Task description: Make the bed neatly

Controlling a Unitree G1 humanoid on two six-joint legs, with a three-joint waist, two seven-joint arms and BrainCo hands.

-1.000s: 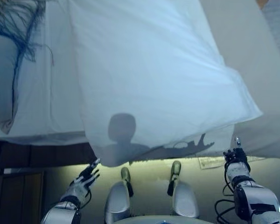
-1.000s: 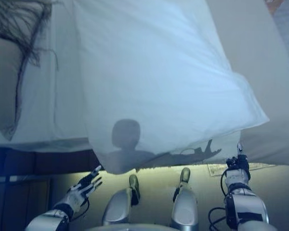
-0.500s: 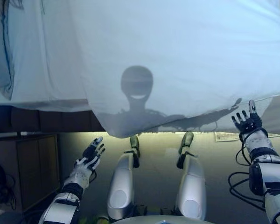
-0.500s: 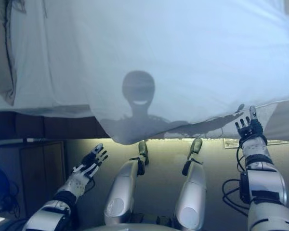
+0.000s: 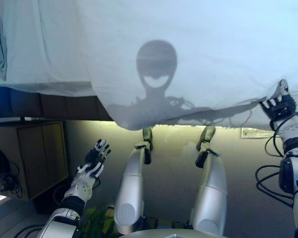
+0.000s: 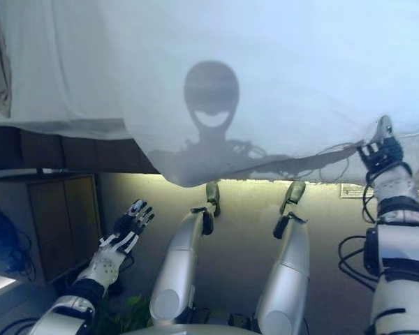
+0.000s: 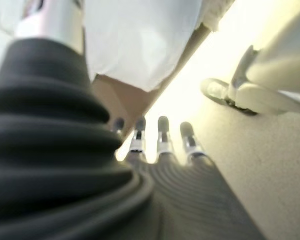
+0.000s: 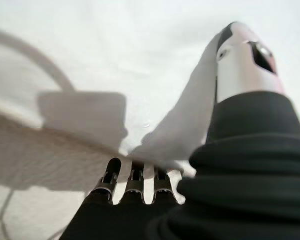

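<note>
A white cover point(image 5: 198, 49) lies over the bed and hangs past its near edge in a sagging fold. My right hand point(image 6: 380, 153) is at the right end of that hem. Its straight fingers point(image 8: 135, 177) touch the cloth's edge from below, and the raised thumb's shadow lies on the cloth beside it; small wrinkles spread from the hand. My left hand point(image 5: 89, 166) hovers open over the floor at lower left, well below the cover and touching nothing; its fingers point(image 7: 162, 132) point toward the bed's base.
A second white sheet point(image 5: 39, 49) covers the bed's left part above the dark bed base point(image 5: 54, 106). A wooden cabinet point(image 5: 39, 153) stands at the left by the bed. A paper label point(image 5: 251, 133) lies on the floor under the hem at right.
The camera has tipped down, so the bed sits higher in view. My right hand has come down to the hem to touch it. My left hand stays open and spread.
</note>
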